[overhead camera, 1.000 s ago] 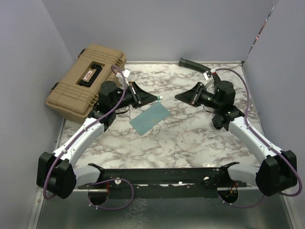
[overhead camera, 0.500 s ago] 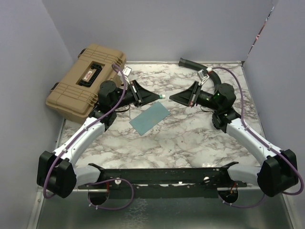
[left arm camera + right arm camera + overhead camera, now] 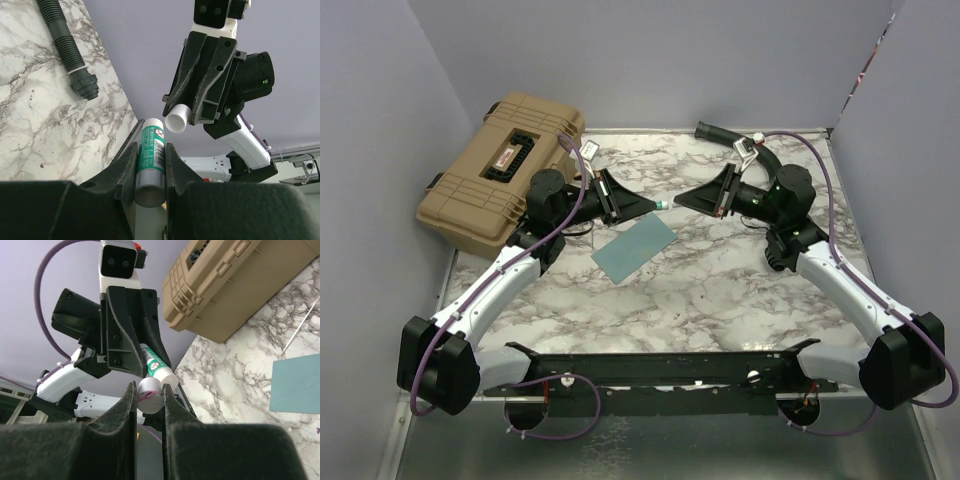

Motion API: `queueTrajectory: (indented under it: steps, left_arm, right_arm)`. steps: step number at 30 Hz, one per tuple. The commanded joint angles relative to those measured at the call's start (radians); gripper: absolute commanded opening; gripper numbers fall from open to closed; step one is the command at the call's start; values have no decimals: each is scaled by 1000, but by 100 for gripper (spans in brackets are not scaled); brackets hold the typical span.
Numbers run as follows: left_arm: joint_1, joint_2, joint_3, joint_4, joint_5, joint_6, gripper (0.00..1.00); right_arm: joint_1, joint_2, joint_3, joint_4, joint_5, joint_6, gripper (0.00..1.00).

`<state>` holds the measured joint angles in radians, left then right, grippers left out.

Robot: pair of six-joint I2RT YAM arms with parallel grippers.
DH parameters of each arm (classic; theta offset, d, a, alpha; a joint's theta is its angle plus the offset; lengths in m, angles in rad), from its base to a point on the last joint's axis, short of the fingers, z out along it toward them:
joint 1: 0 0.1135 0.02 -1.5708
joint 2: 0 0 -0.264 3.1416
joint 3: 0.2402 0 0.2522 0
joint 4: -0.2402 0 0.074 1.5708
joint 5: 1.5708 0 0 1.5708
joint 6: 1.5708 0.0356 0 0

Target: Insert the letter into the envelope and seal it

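Observation:
The teal envelope [image 3: 634, 248] lies flat on the marble table between the arms; its corner also shows in the right wrist view [image 3: 297, 385]. The tan letter is not in view. My left gripper [image 3: 655, 205] is raised above the table and shut on a green glue stick [image 3: 150, 155], which points at the right gripper. My right gripper [image 3: 682, 200] is shut on the stick's white cap [image 3: 150, 395], stained pink, held right at the stick's white end [image 3: 167, 375]. In the left wrist view the cap [image 3: 178, 117] sits just off the stick's tip.
A tan hard case [image 3: 505, 170] lies at the back left, partly off the marble. A black corrugated hose [image 3: 725, 135] lies at the back right. Grey walls close in the left, the back and the right.
My right gripper has swung left and up with the cap, closing the gap to the glue stick's tip. The left gripper and the envelope have stayed put.

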<state>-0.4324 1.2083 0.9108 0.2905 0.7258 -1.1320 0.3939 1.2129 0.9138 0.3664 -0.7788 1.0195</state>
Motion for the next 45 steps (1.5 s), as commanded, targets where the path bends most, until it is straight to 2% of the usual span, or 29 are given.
queueTrajectory:
  steps: [1, 33, 39, 45]
  left_arm:
    - [-5, -4, 19, 27, 32, 26, 0]
    - [-14, 2, 27, 29, 48, 31, 0]
    - [-14, -15, 27, 56, 46, -5, 0]
    - [-14, -37, 30, 117, 50, -61, 0]
  right_arm:
    - [6, 12, 43, -101, 18, -83, 3]
    - [27, 48, 59, -89, -41, -104, 2]
    - [29, 46, 47, -104, -25, -108, 2]
    - [31, 20, -25, 45, -26, 5, 1]
